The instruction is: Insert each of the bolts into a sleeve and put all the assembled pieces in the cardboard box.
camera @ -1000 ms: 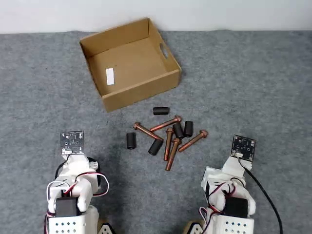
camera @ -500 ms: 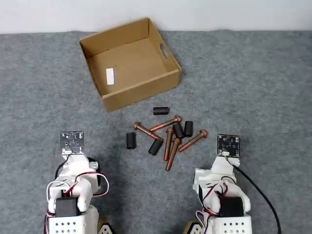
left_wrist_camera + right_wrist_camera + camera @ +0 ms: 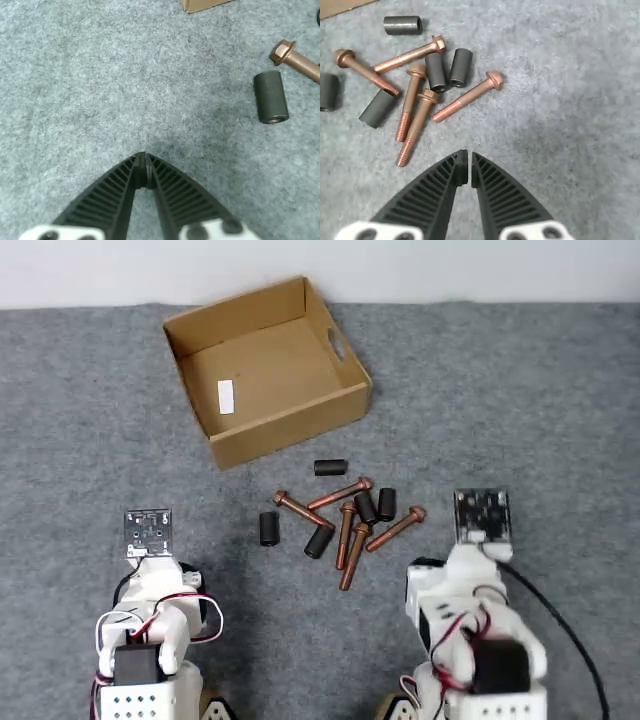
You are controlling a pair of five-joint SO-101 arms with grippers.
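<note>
Close ahead of the right gripper (image 3: 469, 167) fingers (image 3: 440, 190): five copper-coloured metal bolts (image 3: 408, 105) mixed with black cylindrical sleeves (image 3: 461, 66) on the grey felt-like table mat (image 3: 520, 390) (two sleeves side by side, touching, among the bolts). Ahead of the left gripper (image 3: 145, 167) fingers (image 3: 112, 195), off toward the other arm: one lone sleeve (image 3: 271, 96) near a bolt head (image 3: 282, 51). Beyond the heap, farther from both: the open brown cardboard box (image 3: 290, 430).

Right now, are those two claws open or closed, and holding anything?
Left claw: closed, holding nothing.
Right claw: closed, holding nothing.
</note>
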